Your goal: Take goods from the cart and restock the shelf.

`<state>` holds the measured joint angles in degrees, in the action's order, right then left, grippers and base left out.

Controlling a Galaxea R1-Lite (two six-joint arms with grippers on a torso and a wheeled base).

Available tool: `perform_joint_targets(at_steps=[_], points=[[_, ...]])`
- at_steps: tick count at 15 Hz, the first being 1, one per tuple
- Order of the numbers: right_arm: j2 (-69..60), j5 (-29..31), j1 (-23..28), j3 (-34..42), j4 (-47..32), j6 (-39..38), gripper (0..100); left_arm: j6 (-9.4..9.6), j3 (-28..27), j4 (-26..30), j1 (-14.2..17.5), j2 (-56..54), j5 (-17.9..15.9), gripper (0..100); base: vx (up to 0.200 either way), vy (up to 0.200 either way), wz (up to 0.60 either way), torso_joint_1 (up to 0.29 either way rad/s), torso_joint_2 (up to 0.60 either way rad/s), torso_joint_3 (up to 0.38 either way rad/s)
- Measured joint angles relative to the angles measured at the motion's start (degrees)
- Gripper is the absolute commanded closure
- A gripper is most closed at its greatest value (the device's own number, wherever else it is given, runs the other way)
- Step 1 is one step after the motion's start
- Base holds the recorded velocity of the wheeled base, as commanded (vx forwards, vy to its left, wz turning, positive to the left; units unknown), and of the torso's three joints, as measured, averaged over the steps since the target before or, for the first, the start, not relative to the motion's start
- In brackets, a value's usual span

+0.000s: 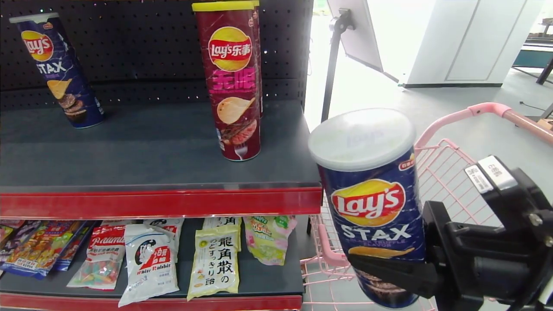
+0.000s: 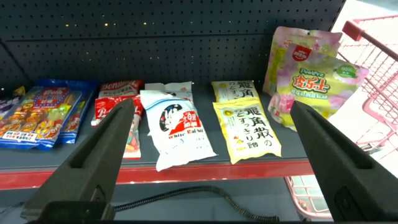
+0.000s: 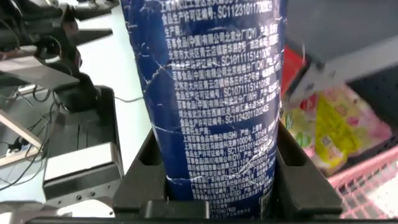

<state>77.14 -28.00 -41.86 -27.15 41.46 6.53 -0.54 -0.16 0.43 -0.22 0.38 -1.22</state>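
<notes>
My right gripper is shut on a dark blue chip can with a clear lid, held upright above the pink cart, just right of the upper shelf's red front edge. In the right wrist view the blue can stands between the fingers. On the upper shelf stand a maroon chip can and, tilted at the far left, another blue can. My left gripper is open in front of the lower shelf, nothing between its fingers.
The lower shelf carries several snack bags: a white candy bag, a yellow bag, a pink-green pouch and colourful packs at the left. A dark pegboard backs the shelves. A stand pole rises right of the shelf.
</notes>
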Motion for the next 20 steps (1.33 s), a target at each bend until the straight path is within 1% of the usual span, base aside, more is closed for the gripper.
perform_joint_targets(at_steps=[3,5,9,16,20], points=[[-1.07,0.04,0.55,0.85,-0.02,-0.05,100,-0.01,0.00,0.01,0.00,0.00,0.00,0,0.000,0.000,0.00,0.007,-0.02,-0.012],[-1.29,-0.10,0.66,1.05,-0.05,-0.05,100,0.00,0.00,0.04,0.01,0.00,0.00,0,0.000,0.000,0.00,0.115,-0.32,-0.190],[-1.34,-0.16,0.52,0.78,-0.07,-0.05,100,0.00,-0.02,-0.02,0.04,0.00,0.00,0,0.000,0.000,0.00,0.195,-0.51,-0.312],[-1.82,-0.16,0.24,0.66,-0.09,-0.07,100,0.00,0.00,0.00,0.00,0.00,0.00,0,0.000,0.000,0.00,0.251,-0.58,-0.336],[-1.97,-0.18,0.20,1.19,-0.16,0.00,100,0.00,0.00,0.01,0.01,0.00,0.00,0,0.000,0.000,0.00,0.188,-0.42,-0.242]])
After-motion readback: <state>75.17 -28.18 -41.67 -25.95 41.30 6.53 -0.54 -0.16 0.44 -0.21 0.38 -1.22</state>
